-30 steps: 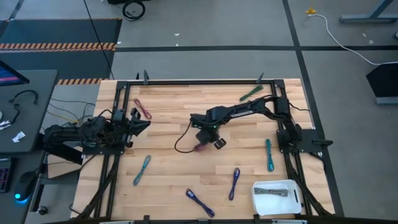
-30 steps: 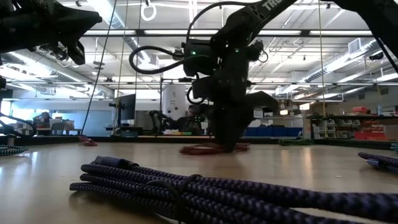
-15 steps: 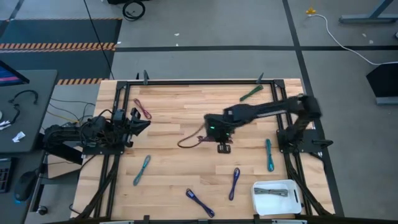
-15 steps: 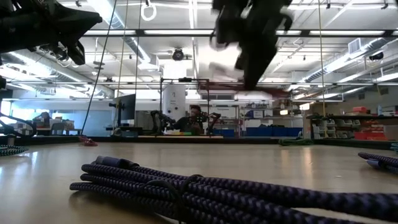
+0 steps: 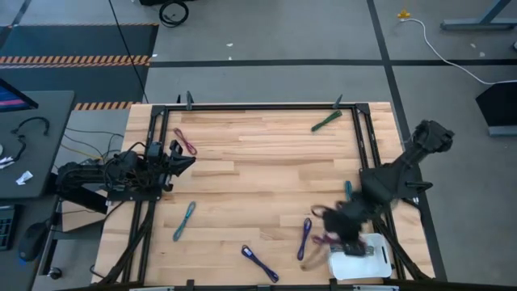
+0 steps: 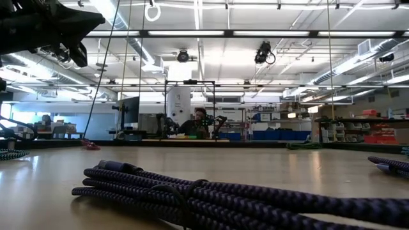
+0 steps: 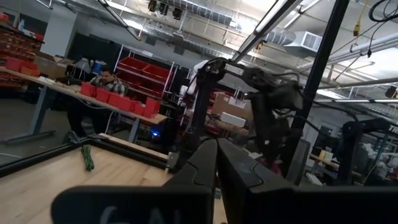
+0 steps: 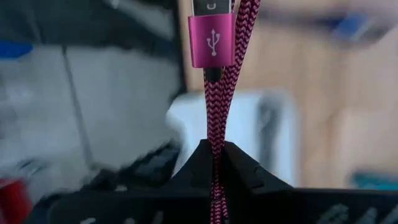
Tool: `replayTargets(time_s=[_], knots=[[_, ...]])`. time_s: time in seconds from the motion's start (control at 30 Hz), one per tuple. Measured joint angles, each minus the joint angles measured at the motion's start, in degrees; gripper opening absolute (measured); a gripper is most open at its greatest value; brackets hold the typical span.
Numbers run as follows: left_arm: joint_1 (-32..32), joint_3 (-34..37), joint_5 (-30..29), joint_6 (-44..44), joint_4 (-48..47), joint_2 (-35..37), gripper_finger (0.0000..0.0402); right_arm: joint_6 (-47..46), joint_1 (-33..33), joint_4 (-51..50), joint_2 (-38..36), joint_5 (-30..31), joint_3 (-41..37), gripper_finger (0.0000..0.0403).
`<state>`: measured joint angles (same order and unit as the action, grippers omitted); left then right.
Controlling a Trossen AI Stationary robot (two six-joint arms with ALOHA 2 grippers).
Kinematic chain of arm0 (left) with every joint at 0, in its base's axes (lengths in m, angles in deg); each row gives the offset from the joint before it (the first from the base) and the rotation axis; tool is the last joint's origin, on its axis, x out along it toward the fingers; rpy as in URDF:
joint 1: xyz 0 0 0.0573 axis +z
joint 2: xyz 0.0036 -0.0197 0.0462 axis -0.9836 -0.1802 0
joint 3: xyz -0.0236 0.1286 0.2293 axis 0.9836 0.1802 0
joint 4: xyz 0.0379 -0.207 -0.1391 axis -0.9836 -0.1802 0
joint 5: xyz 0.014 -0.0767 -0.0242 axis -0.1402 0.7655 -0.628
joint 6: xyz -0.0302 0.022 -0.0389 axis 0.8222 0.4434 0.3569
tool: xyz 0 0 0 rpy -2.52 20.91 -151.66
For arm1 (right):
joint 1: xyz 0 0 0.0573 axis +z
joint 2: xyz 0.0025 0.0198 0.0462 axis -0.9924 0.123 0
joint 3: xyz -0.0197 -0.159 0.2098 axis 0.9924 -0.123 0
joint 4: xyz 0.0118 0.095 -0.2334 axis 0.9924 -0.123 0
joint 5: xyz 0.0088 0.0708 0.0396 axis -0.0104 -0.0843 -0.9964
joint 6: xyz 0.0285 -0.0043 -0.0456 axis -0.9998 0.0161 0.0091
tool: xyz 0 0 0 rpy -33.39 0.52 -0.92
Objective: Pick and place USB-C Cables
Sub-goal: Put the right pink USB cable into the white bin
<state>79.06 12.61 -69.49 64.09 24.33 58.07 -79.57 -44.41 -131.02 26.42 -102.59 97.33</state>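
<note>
Near the counter's front right corner: the right gripper [image 5: 343,236] hung just beside the white tray [image 5: 373,257], arm blurred mid-swing.
Right jaws: pinched tight on the magenta cable [image 8: 219,93]; its USB plug [image 8: 213,40] stood clear beyond the fingers [image 8: 242,167] in the right wrist view.
Tray: already carried one grey cable [image 5: 354,250].
Left gripper [image 5: 174,158]: parked at the counter's left edge, jaws pressed together on nothing.
Cables left on the counter [image 5: 242,170]: green [image 5: 326,121] near the back right corner, magenta [image 5: 185,141] toward the back left, teal [image 5: 184,221] by the front left, blue [image 5: 258,263] at the front edge, purple [image 5: 304,237] just beside the right gripper, teal [image 5: 350,194] near the right edge.
Step in hand: the carry, I'd say, almost at the drop.
Next move calls for: centring over the tray's opening, lowering, then parting the jaws so the dangling loop lands inside the rim instead of draping over it.
</note>
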Motion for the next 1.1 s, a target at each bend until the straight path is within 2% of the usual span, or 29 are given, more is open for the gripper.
replayTargets(time_s=[0.17,0.37,0.73,0.97,1.1], knots=[[0.01,0.01,-0.88,0.00,0.00,0.00,0.0013,-9.77,11.40,4.37,2.10,-2.42,-1.79,0.0029],[0.02,0.01,-5.79,-0.04,0.00,0.00,0.0020,-11.95,18.62,7.16,7.32,-4.91,-4.30,0.0024],[0.00,0.02,-6.18,0.00,-0.04,0.00,0.0012,-0.14,17.05,10.25,17.45,-1.05,-5.50,0.0031],[0.00,0.00,-6.68,2.71,-0.57,0.00,0.0014,-4.49,17.88,10.08,20.34,2.45,-5.50,0.0036],[0.00,0.00,-6.74,3.06,-1.61,0.00,0.0009,-10.03,19.53,10.31,19.23,6.97,-5.50,0.0063]])
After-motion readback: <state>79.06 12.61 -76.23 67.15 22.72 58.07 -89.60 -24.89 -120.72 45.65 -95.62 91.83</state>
